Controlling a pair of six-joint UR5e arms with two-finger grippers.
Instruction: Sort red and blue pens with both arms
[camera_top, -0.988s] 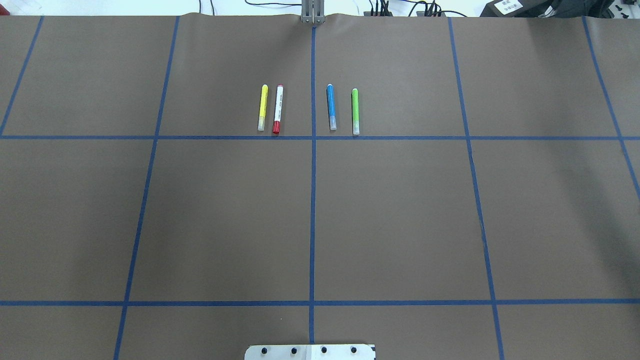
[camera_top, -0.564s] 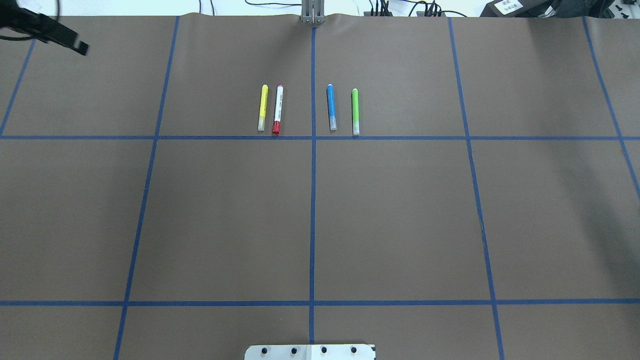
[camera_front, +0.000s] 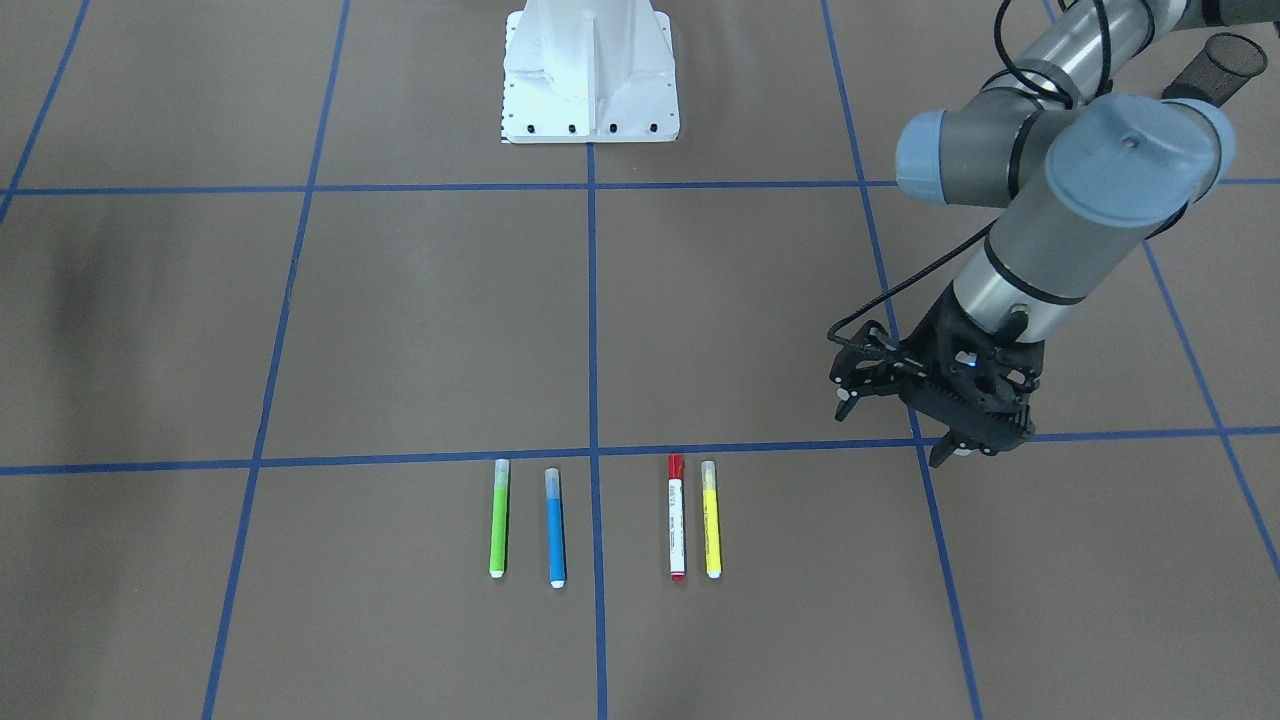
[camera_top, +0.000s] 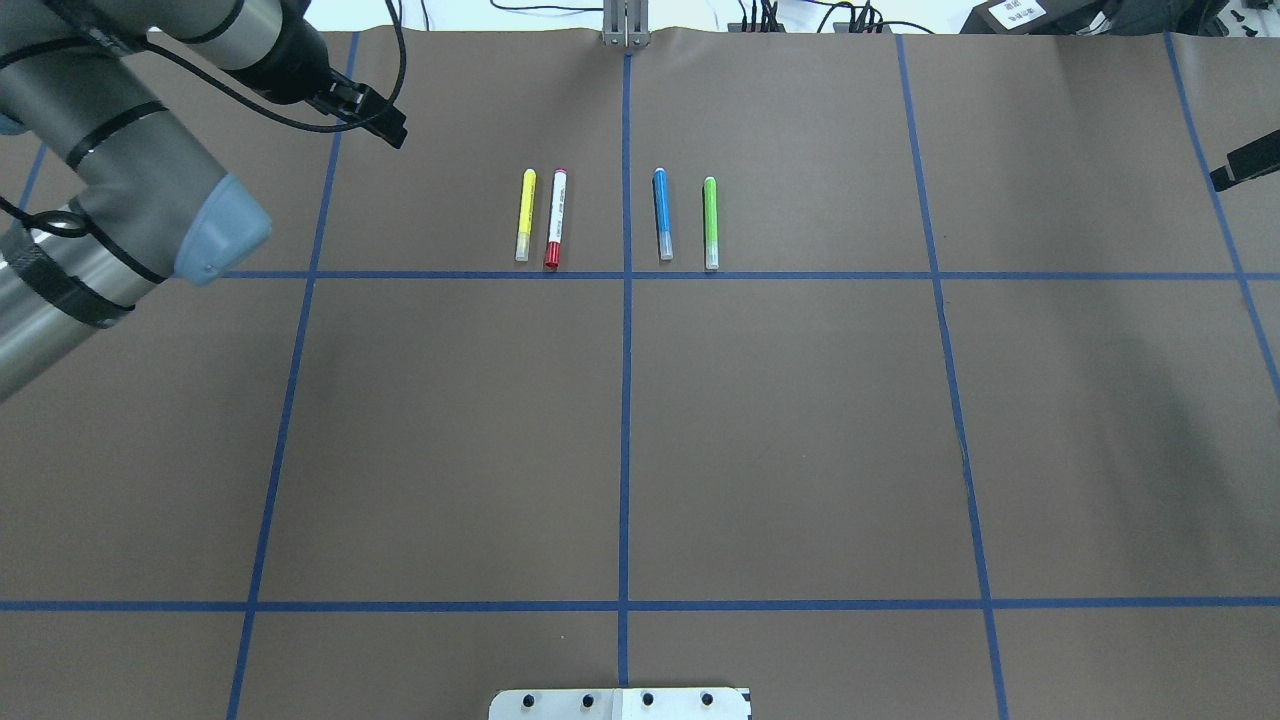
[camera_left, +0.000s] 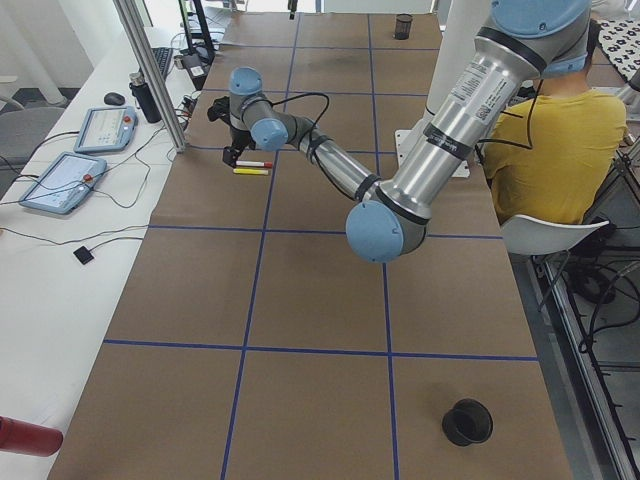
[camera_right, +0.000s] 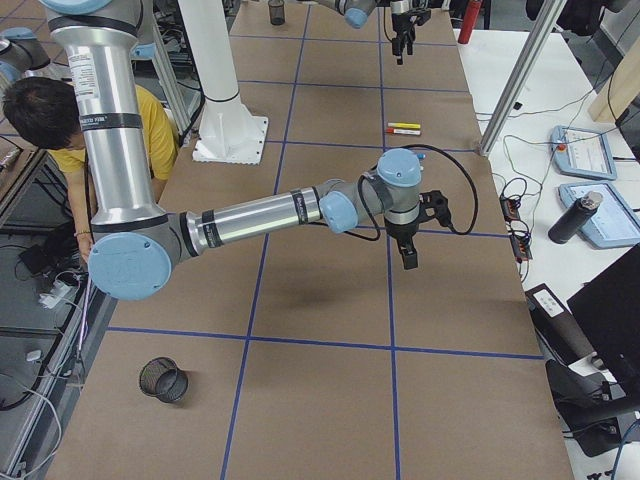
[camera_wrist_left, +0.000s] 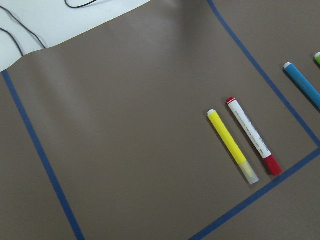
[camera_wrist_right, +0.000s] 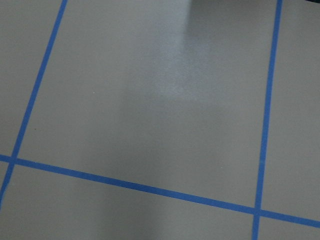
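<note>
i see a yellow marker (camera_top: 525, 215) and a green marker (camera_top: 710, 223) flat on brown paper (camera_top: 780, 430) — a mesh cup (camera_right: 163, 380) farther off.

Matt brown paper (camera_top: 800, 450) carries smooth blue tape (camera_top: 625, 450). The red pen (camera_top: 555, 220) and blue pen (camera_top: 662, 215) look like glossy plastic. The left arm (camera_top: 130, 165) is satin metal.

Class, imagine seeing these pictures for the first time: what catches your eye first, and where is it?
In the overhead view, four bright pens lie side by side far from the robot: the yellow pen and red pen left of the centre tape line, the blue pen and green pen right of it. The left arm looms in from the upper left corner.
</note>
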